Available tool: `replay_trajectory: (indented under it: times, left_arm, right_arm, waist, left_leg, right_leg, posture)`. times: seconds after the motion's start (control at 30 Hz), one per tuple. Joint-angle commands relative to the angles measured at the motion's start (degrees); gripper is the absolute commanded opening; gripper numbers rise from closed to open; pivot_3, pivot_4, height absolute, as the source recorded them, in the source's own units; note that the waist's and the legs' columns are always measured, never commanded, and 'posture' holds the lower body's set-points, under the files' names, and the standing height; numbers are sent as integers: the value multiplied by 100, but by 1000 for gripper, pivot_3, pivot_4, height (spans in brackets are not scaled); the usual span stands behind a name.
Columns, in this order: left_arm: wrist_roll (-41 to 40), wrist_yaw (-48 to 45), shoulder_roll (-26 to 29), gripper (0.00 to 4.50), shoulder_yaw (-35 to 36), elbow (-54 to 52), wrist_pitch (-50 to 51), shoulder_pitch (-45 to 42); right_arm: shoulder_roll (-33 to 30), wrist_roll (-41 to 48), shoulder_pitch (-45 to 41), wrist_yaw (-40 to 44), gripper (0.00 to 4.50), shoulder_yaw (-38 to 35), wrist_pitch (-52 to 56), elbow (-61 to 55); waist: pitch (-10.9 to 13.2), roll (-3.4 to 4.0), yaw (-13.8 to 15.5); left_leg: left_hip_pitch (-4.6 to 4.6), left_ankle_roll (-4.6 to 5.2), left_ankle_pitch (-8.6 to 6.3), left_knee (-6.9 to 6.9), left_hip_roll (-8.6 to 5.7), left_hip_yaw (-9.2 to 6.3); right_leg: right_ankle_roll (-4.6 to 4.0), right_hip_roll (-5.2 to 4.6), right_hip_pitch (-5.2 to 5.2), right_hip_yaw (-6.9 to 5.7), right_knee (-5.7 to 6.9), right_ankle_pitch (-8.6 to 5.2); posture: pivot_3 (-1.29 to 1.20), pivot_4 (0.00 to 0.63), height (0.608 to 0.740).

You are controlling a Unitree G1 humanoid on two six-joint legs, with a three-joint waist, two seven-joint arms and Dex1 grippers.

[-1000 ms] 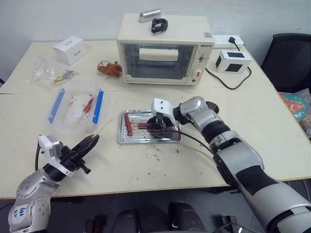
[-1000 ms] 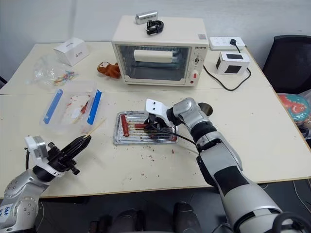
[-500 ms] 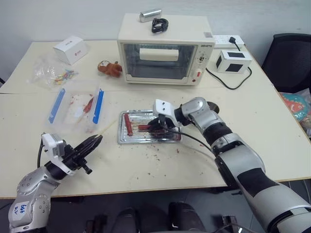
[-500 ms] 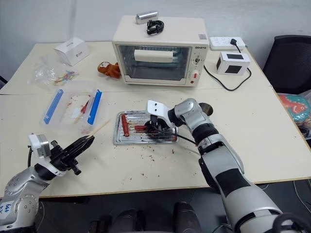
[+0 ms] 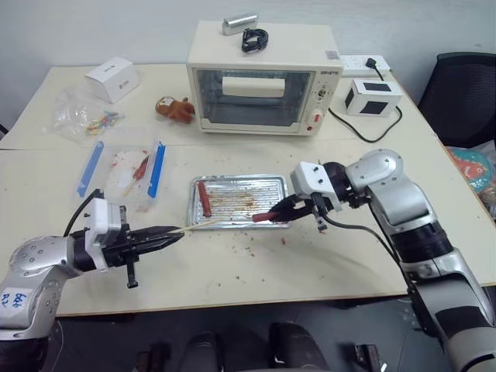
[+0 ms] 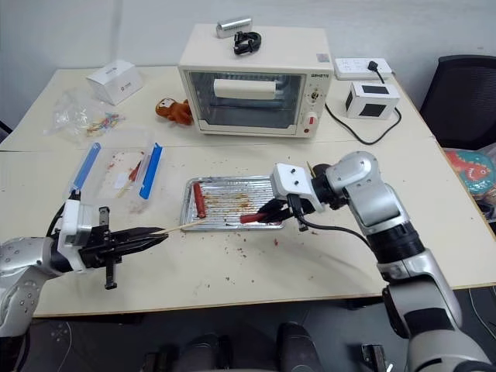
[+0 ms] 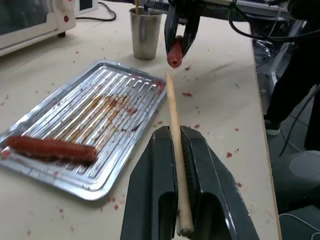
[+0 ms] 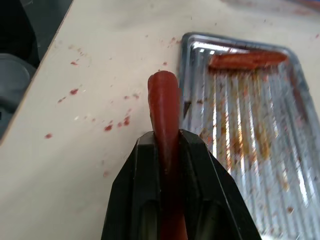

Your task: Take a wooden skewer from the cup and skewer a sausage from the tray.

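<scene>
My left gripper (image 5: 167, 235) is shut on the wooden skewer (image 5: 194, 225), which it holds level; the stick's tip reaches the tray's (image 5: 240, 192) front left edge. To the right, my right gripper (image 5: 288, 208) is shut on a brownish-red sausage (image 5: 267, 216), held just above the tray's front right corner. The left wrist view has the skewer (image 7: 173, 115) pointing at that sausage (image 7: 174, 52), with the steel cup (image 7: 146, 25) beyond. A second, redder sausage (image 5: 204, 199) lies at the tray's left end. In the right wrist view the held sausage (image 8: 164, 107) sticks out past the fingers.
A cream toaster oven (image 5: 263, 77) stands at the back. A clear box with blue clips (image 5: 124, 167) lies left of the tray. A white carton (image 5: 112, 77), a plastic bag (image 5: 81, 116), a brown toy (image 5: 174, 108) and a white adapter with cable (image 5: 372, 97) sit farther back.
My right gripper has lifted the sausage off the tray and drawn back to the right. My left gripper has swung round so the skewer points right, towards the tray.
</scene>
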Motion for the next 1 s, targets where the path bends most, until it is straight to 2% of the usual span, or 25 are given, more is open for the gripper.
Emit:
replay_trajectory:
  times: [0.03, 0.33, 1.0]
  left_arm:
    - [2, -43, -38, 0, -181, -33, 24, -205]
    - [160, -83, -175, 0, -489, 276, -69, -557]
    - [205, -167, -256, 0, -649, 386, -66, -658]
  right_arm:
    - [-66, 218, -14, -97, 229, -43, 258, -445]
    - [-49, 330, -58, -345, 229, 13, 544, -666]
    - [114, 401, -271, -617, 229, 197, 764, -562]
  waist:
    - [0, 0, -8]
    - [1, -1, 59]
    - [1, -2, 139]
  left_leg:
    - [0, -1, 0, -2, 0, 7]
    - [-3, 2, 2, 5, -6, 53]
    - [-3, 9, -3, 26, -2, 72]
  right_leg:
    - [0, 2, -7, 5, 5, 0]
    - [0, 17, -53, 26, 42, 0]
    - [0, 19, -64, 46, 62, 0]
  posture:
    - [0, 150, 740]
    - [0, 150, 740]
    - [0, 150, 740]
